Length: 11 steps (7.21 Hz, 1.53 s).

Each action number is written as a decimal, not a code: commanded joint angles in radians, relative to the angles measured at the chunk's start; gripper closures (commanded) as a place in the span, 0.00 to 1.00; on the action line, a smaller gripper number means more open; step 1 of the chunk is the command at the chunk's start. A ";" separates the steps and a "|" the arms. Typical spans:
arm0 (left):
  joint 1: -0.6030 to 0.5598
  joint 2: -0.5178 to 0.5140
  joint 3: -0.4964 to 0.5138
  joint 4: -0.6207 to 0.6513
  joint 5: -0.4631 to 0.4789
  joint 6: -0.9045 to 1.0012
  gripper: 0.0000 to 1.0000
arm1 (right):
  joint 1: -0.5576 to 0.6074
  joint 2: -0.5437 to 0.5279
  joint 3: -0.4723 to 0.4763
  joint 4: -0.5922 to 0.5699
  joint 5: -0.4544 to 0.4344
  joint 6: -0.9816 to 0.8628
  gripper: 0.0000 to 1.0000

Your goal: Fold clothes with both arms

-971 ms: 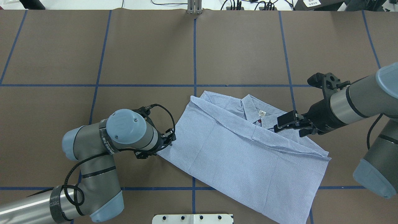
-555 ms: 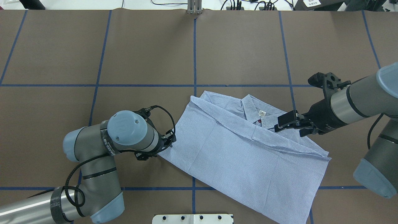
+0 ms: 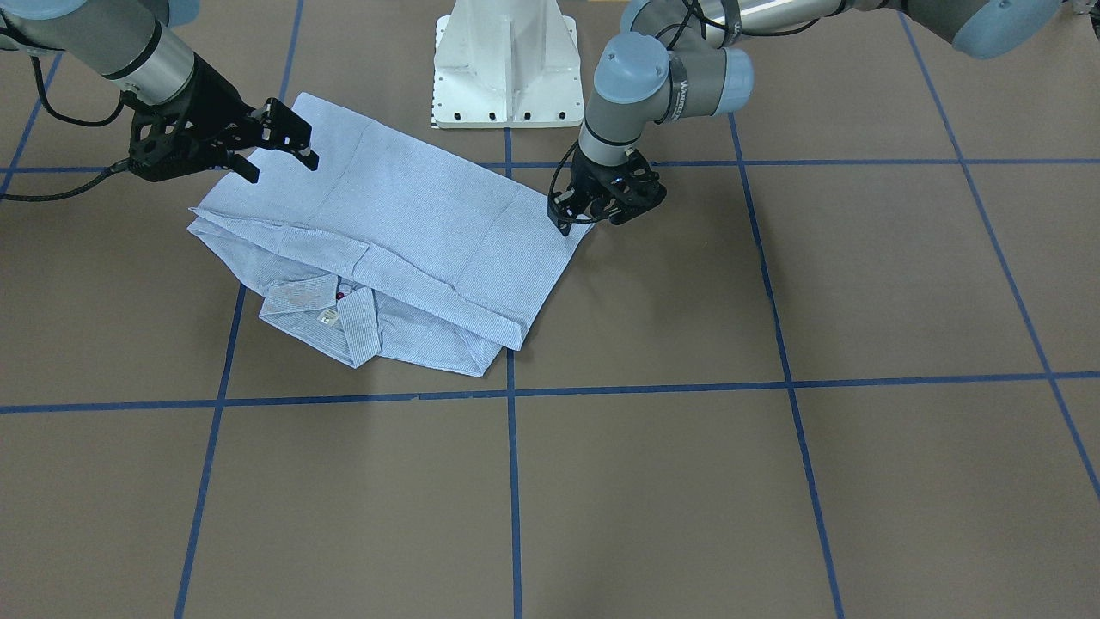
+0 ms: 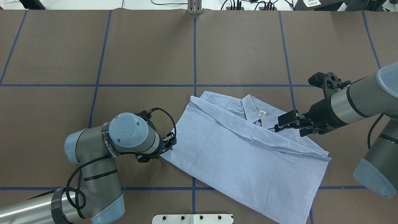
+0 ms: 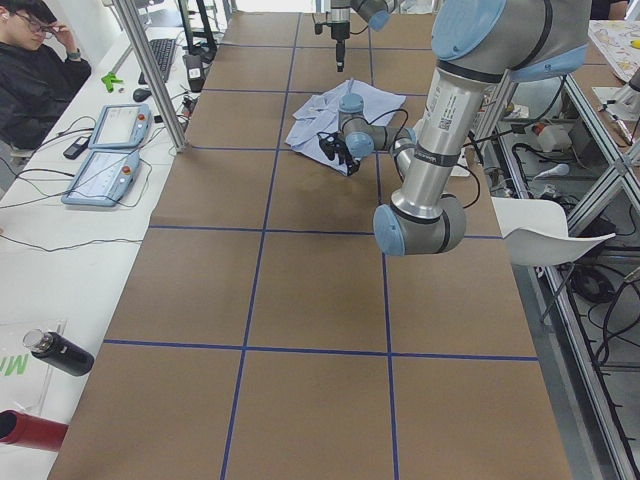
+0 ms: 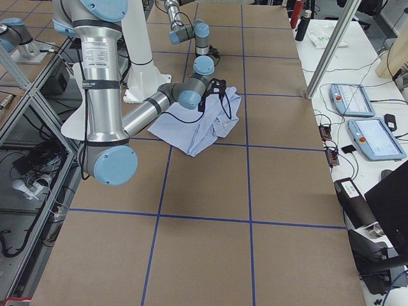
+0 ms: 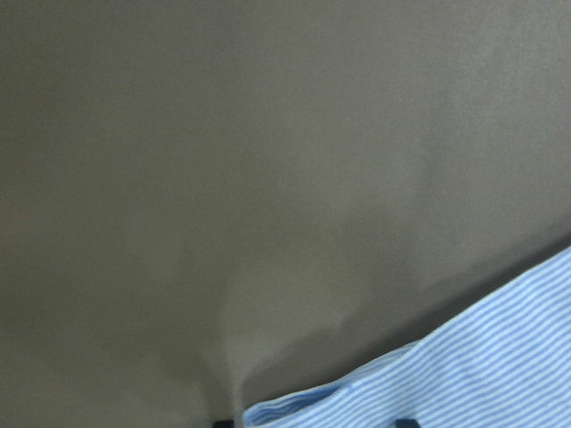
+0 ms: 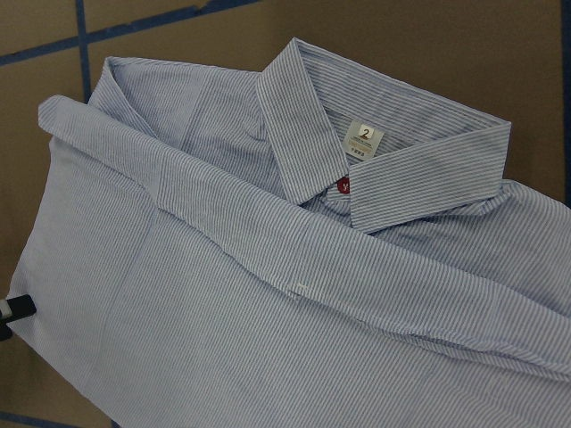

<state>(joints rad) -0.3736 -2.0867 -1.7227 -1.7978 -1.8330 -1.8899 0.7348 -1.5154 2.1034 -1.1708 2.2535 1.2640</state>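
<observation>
Over on the brown table [image 4: 140,46], the striped light-blue shirt [image 4: 248,155] lies folded into a rough rectangle. It sits diagonally, a bit right of centre from overhead, across a couple of the blue tape lines [image 4: 194,56]. Its collar [image 4: 253,107] is on the side away from the robot. The white neck label [image 8: 363,136] and one red button [image 8: 343,185] show just under it, super clear on the right wrist cam.

Left gripper [image 3: 583,217] points down right at the shirt's corner on the robot's left. Its wrist cam shows two dark fingertips [image 7: 226,423] at the bottom edge, set apart, with the shirt's hem between them. So those jaws look spread, not clamped on the cloth.

Right gripper [image 4: 287,127] hangs over the collar end on the shirt's right side, jaws clearly wide apart, holding nothing.

White pedestal base [image 3: 503,69] stands close to the shirt's robot-side edge.
</observation>
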 commanded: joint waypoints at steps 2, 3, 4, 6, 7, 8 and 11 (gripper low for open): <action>0.001 -0.003 -0.008 0.000 0.001 -0.032 0.98 | 0.006 0.000 -0.003 -0.001 0.000 0.000 0.00; -0.001 -0.001 -0.014 0.000 0.001 -0.034 1.00 | 0.011 0.000 -0.003 0.000 0.000 0.000 0.00; -0.001 -0.001 -0.023 0.000 -0.002 -0.034 1.00 | 0.012 0.000 -0.006 -0.001 0.000 0.000 0.00; -0.002 0.000 -0.025 0.000 -0.002 -0.034 1.00 | 0.015 -0.002 -0.006 -0.001 0.000 0.000 0.00; -0.013 0.001 -0.021 0.002 0.000 -0.034 1.00 | 0.017 -0.002 -0.008 -0.001 0.000 0.000 0.00; -0.036 -0.001 -0.012 0.002 0.000 -0.026 1.00 | 0.018 -0.002 -0.008 -0.001 0.000 0.000 0.00; -0.112 -0.006 0.000 0.000 0.008 0.006 1.00 | 0.023 0.000 -0.006 -0.001 0.000 0.005 0.00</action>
<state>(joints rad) -0.4520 -2.0911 -1.7301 -1.7967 -1.8290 -1.9033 0.7559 -1.5158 2.0956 -1.1720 2.2534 1.2668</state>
